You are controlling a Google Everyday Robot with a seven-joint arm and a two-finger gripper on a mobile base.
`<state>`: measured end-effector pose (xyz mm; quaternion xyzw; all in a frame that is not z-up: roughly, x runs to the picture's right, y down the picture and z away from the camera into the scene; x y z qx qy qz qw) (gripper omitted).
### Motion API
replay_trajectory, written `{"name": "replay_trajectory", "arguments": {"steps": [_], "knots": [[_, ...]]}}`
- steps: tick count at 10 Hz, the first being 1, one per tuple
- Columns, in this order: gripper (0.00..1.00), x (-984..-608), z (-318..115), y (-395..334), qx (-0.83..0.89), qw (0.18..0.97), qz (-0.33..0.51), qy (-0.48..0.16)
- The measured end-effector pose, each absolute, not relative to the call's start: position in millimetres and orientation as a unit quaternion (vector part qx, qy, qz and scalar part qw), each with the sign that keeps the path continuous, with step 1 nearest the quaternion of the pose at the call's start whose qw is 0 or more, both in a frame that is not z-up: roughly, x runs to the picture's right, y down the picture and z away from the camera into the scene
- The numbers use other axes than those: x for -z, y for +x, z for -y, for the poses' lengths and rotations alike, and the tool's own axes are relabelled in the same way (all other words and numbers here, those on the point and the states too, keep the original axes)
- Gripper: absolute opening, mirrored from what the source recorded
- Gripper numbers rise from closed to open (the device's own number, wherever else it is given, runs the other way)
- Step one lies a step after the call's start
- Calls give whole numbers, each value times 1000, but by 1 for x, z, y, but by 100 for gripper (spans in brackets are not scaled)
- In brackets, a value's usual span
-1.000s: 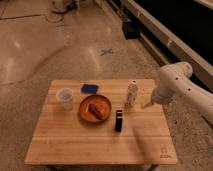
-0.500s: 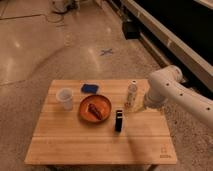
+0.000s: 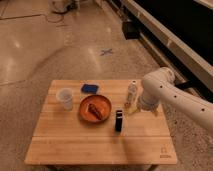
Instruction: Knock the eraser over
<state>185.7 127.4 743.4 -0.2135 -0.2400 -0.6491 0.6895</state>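
Note:
A small dark eraser (image 3: 119,120) stands upright on the wooden table (image 3: 100,142), just right of the orange plate. My white arm (image 3: 165,92) reaches in from the right. My gripper (image 3: 131,107) hangs well above the table, just up and right of the eraser and in front of the white bottle (image 3: 132,91). It stands apart from the eraser by a gap.
An orange plate (image 3: 88,114) with food on it sits mid-table. A white cup (image 3: 65,98) stands to its left and a flat blue object (image 3: 90,88) lies behind it. The table's right edge (image 3: 172,135) is under the arm.
My arm has swung left across the table's right side, bringing the gripper a little nearer to the eraser. The eraser still stands.

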Motion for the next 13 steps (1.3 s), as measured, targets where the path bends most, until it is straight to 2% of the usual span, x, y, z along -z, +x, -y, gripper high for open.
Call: {"name": "replay_trajectory", "arguments": {"steps": [6,13], "knots": [[80,-751,-134,166,662,681,235,-206],[80,-739,-144,125,685,654,259,-189]]}}
